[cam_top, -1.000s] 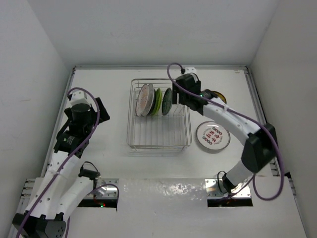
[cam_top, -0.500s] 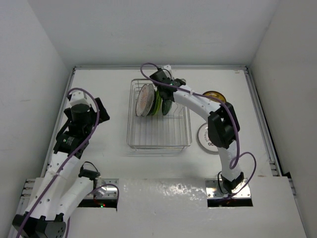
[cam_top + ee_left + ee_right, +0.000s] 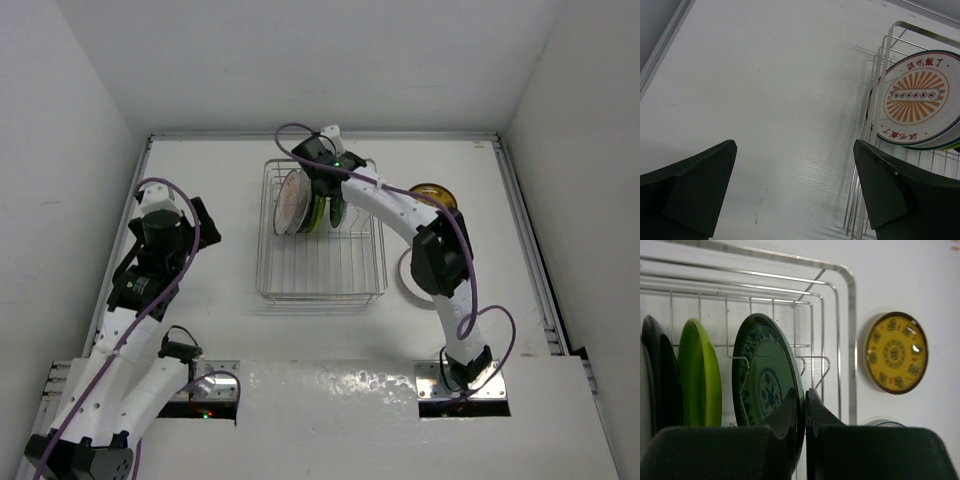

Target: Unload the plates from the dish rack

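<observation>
The dish rack (image 3: 320,270) is a silver wire basket mid-table with plates standing in its far end. From the left they are a white plate with an orange sunburst (image 3: 290,200), a dark plate, a lime green plate (image 3: 318,205) and a blue-patterned plate (image 3: 338,208). My right gripper (image 3: 325,185) reaches over them. In the right wrist view it (image 3: 804,397) is shut on the rim of the blue-patterned plate (image 3: 765,385), which still stands between the tines. My left gripper (image 3: 205,222) hangs open left of the rack, holding nothing (image 3: 794,147).
A yellow-gold plate (image 3: 432,192) lies flat on the table right of the rack. Another plate's rim (image 3: 883,423) shows nearer, mostly hidden under my right arm. White walls enclose the table on three sides. The sunburst plate (image 3: 914,97) faces the left wrist camera.
My right arm swung left from the rack's right side to above the plates, and its jaws closed onto the blue-patterned plate's rim. The left arm stayed still.
</observation>
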You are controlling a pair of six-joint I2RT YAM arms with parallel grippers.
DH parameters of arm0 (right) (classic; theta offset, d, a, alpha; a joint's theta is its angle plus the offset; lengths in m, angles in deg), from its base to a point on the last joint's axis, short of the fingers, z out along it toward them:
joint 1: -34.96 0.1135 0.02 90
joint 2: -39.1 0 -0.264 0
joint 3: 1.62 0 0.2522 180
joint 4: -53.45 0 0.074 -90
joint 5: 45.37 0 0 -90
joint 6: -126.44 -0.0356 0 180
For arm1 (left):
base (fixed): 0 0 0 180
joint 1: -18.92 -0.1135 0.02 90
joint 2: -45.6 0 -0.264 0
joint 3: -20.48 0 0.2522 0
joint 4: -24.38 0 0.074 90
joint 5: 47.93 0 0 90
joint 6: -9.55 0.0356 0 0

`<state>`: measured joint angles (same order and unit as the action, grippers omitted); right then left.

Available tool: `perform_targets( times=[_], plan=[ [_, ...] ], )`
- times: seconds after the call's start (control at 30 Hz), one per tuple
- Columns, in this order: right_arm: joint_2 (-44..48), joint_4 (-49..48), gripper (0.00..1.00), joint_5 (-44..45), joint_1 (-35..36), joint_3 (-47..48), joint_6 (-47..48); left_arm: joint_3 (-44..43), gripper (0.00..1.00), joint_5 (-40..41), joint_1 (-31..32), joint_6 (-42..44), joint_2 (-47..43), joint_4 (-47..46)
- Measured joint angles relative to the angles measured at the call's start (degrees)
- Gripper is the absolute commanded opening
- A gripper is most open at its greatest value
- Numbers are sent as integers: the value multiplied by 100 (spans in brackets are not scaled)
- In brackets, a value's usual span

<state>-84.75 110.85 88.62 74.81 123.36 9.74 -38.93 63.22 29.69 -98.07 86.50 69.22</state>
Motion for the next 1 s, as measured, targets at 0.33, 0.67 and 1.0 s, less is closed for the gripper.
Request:
perform_targets(
  times=[0.33, 0.67, 1.0],
  plan=[
    [1303, 173, 0, 455, -293, -177, 299, 0, 100, 7, 0, 0, -9, 0],
    [4365, -2177, 0, -2820, -4507, -3941, -181, 0, 100, -2, 0, 2, -28, 0],
    [3204, -4155, 0, -5418, -5720, -5438, -1154, 0, 100, -79, 0, 17, -28, -2]
  ],
)
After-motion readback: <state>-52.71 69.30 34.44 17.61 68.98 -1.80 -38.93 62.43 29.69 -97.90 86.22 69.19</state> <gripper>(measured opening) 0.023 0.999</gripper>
